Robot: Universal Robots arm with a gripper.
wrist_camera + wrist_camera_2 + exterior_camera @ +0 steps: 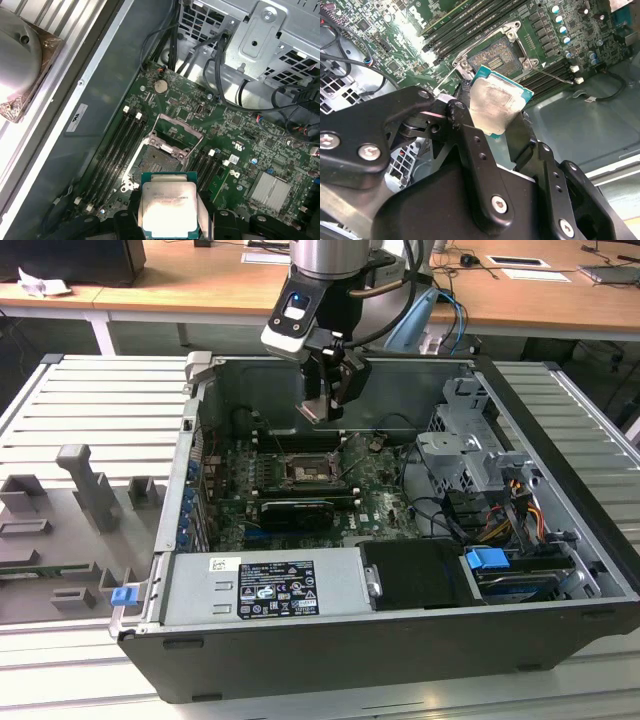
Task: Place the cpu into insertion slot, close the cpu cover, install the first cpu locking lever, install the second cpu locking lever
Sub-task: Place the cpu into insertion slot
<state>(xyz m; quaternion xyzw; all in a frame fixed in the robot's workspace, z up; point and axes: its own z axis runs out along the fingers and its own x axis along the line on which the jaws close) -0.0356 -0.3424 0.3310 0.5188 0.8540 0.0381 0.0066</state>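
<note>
One hand: the hand point(325, 410) hangs from the arm inside the open case point(400, 665), at 12 o'clock of the slot point(303, 468) in the exterior view, well above the board.
Grip: its two black fingers point(465, 132) are closed partway, pinching the cpu point(495, 102) by opposite edges; in the first wrist view the fingers sit on either side of the chip.
Cpu: the cpu point(167, 207) is held in the air with its silver top toward both wrist cameras, its green edge showing round the lid, clear of the slot and not seated.
Slot: the slot point(156, 162) lies bare on the green board, its dark pin field uncovered, between banks of long black memory slots point(122, 145).
Cover: the cover point(170, 149) stands swung up off the slot, hinged at the far side from the hand.
Lever: a thin wire lever point(555, 76) juts out from one slot corner, unlatched.
Card: a long black card point(295, 510) lies at 6 o'clock of the slot in the exterior view.
Cage: a grey drive cage point(470, 440) sits at 3 o'clock of the slot.
Worktop: the case rests on a slatted worktop point(60, 405), with grey fixtures point(90, 490) at its 9 o'clock.
</note>
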